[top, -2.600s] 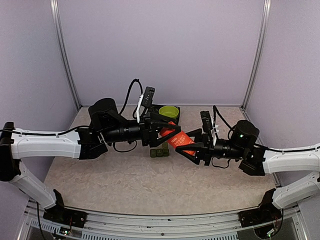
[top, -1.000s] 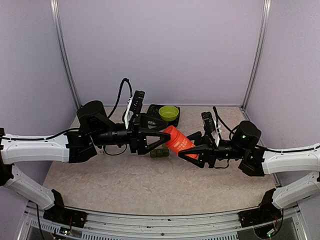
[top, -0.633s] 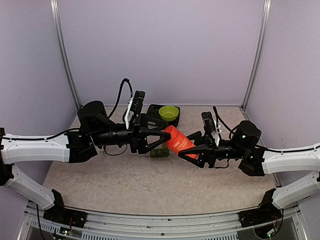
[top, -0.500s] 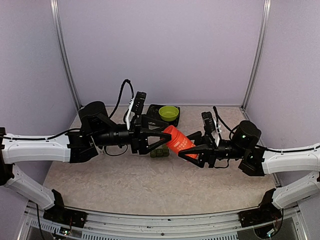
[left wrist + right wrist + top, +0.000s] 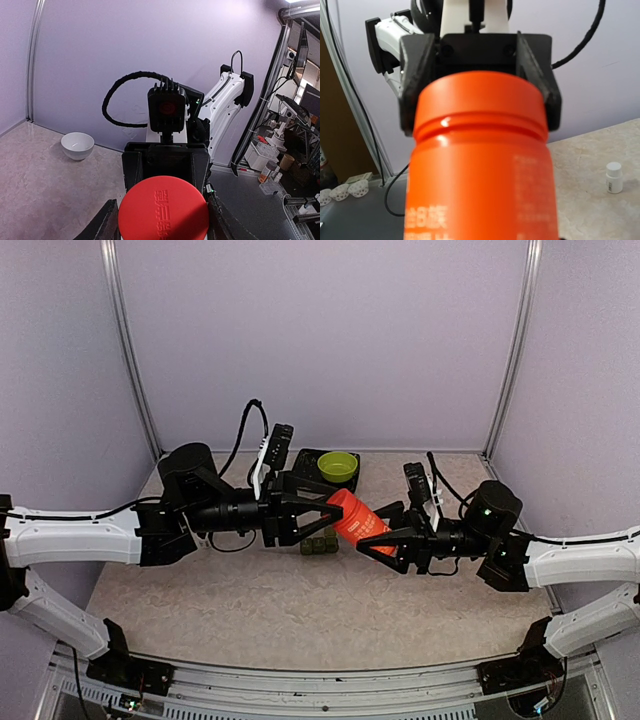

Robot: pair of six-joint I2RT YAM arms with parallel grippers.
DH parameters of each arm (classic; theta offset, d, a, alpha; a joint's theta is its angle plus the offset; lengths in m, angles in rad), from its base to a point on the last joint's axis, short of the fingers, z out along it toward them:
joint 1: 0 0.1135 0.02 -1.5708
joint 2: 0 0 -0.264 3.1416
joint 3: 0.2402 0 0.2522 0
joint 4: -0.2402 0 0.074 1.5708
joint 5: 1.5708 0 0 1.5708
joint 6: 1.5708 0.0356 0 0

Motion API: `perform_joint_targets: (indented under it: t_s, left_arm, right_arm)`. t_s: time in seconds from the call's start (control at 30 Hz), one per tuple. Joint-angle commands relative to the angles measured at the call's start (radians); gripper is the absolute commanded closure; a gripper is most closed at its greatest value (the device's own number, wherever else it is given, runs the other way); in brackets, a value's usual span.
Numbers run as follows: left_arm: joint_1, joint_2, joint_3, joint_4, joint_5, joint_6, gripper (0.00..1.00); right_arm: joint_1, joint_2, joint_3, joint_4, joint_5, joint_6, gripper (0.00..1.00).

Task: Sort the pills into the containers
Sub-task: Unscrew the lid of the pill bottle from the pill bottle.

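Right jaws clamp orange bottle (image 5: 360, 525), print blurred; left jaws flank embossed red cap (image 5: 163, 210), grip unclear

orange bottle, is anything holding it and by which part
Both grippers hold the orange bottle: the right gripper clamps its body, and the left gripper has its fingers closed on the sides of the cap.

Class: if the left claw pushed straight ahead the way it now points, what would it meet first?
The red cap of the orange bottle, which sits right between the fingers of the left claw. Behind it is the right claw, gripping the bottle.
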Motion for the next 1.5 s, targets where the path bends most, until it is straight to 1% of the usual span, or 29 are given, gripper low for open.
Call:
perform_joint_targets:
  t_s: [0.0, 0.2, 0.63, 0.83, 1.0, 1.13, 1.23, 1.37, 1.47]
  left_arm:
    - [-0.007, 0.010, 0.001, 0.023, -0.001, -0.018, 0.56]
    - [-0.008, 0.031, 0.006, 0.038, -0.026, -0.088, 0.63]
    - [-0.036, 0.046, 0.066, -0.073, -0.256, -0.227, 0.65]
    - [-0.039, 0.071, 0.096, -0.117, -0.316, -0.312, 0.65]
    - [-0.051, 0.098, 0.155, -0.195, -0.367, -0.371, 0.65]
    - [-0.059, 0.108, 0.195, -0.253, -0.409, -0.411, 0.65]
    - [-0.060, 0.116, 0.217, -0.289, -0.425, -0.449, 0.66]
    - [-0.062, 0.131, 0.255, -0.341, -0.439, -0.484, 0.69]
    - [-0.065, 0.141, 0.274, -0.355, -0.436, -0.519, 0.70]
  right_arm:
    - [-0.006, -0.016, 0.031, -0.030, 0.023, -0.033, 0.90]
    - [-0.006, -0.027, 0.048, -0.123, 0.084, -0.131, 0.90]
    - [-0.006, -0.068, 0.043, -0.231, 0.246, -0.270, 0.90]
    - [-0.007, -0.084, 0.037, -0.269, 0.314, -0.338, 0.91]
    - [-0.005, -0.085, 0.016, -0.238, 0.337, -0.396, 0.95]
    - [-0.002, -0.087, -0.020, -0.183, 0.371, -0.474, 0.95]
    - [0.005, -0.088, -0.052, -0.122, 0.432, -0.531, 0.96]
    - [0.023, -0.072, -0.056, -0.110, 0.514, -0.624, 0.97]
    - [0.024, -0.055, -0.067, -0.079, 0.570, -0.660, 0.98]
